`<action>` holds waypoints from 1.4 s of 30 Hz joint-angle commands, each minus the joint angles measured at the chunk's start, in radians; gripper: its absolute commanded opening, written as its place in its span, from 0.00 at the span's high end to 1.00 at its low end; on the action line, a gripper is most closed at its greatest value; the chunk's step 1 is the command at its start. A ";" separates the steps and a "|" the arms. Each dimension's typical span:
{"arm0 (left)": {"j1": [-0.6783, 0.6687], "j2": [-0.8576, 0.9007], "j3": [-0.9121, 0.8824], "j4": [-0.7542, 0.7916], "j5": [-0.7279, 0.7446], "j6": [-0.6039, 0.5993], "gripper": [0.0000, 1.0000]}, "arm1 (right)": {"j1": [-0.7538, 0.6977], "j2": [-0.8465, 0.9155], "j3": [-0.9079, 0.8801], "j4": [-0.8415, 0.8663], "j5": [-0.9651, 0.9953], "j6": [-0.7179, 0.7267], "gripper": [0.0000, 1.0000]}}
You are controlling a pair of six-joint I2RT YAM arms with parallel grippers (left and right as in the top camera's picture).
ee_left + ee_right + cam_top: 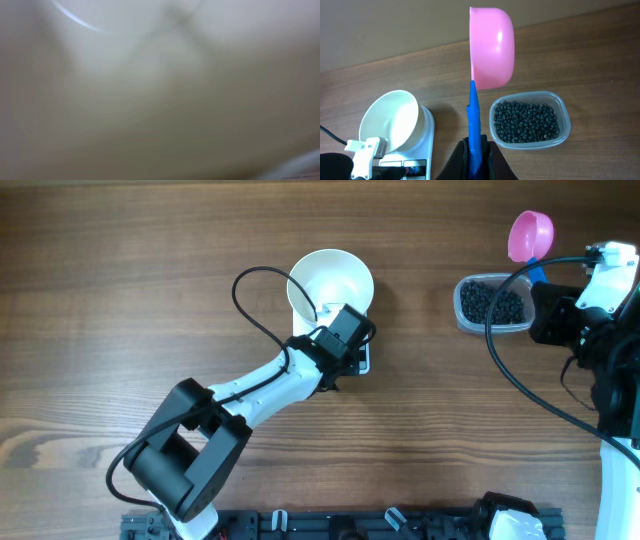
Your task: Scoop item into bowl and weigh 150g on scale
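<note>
our right pincer [474,150] is clamped on the blue handle [473,112] of a pink scoop [492,47], which juts straight ahead of the fingers with its cup turned on edge. just past the fingertips and to their right sits a clear tub [563,112], and every black bean [525,122] we see lies inside it. ahead and to the left, the white bowl [390,120] rests on the scale [427,142]. our left pincer [348,330] is closed at that bowl's rim, above the scale. its own camera gives only blurred white, so we cannot tell whether it grips the rim. a wooden table [120,280] lies beneath everything.
</note>
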 commanded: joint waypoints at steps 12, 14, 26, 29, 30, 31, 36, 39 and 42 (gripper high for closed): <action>-0.004 0.039 0.010 0.003 -0.012 -0.010 0.96 | 0.000 -0.007 0.004 0.006 -0.020 0.011 0.96; -0.004 0.039 0.010 0.003 -0.008 -0.009 0.96 | 0.000 -0.005 0.004 0.007 -0.020 0.011 0.96; -0.004 0.040 0.010 0.034 0.007 -0.010 0.96 | 0.000 0.006 0.004 0.008 -0.017 0.010 0.96; -0.004 0.040 0.010 0.039 0.007 -0.010 0.96 | 0.000 0.006 0.004 0.006 -0.017 0.010 0.96; -0.004 0.040 0.010 0.035 0.011 -0.010 0.96 | 0.000 0.006 0.004 0.005 -0.017 0.010 0.96; -0.004 0.040 0.010 0.031 0.016 -0.010 0.96 | 0.000 0.006 0.004 0.006 -0.017 0.010 0.96; -0.004 0.040 0.010 0.011 0.018 -0.010 0.96 | 0.000 0.006 0.004 0.006 -0.017 0.010 0.96; -0.004 0.040 0.010 -0.007 0.018 -0.010 0.96 | 0.000 0.006 0.004 0.006 -0.017 0.011 0.96; -0.004 0.040 0.010 -0.010 0.018 -0.010 0.96 | 0.000 0.006 0.004 0.006 -0.017 0.011 0.96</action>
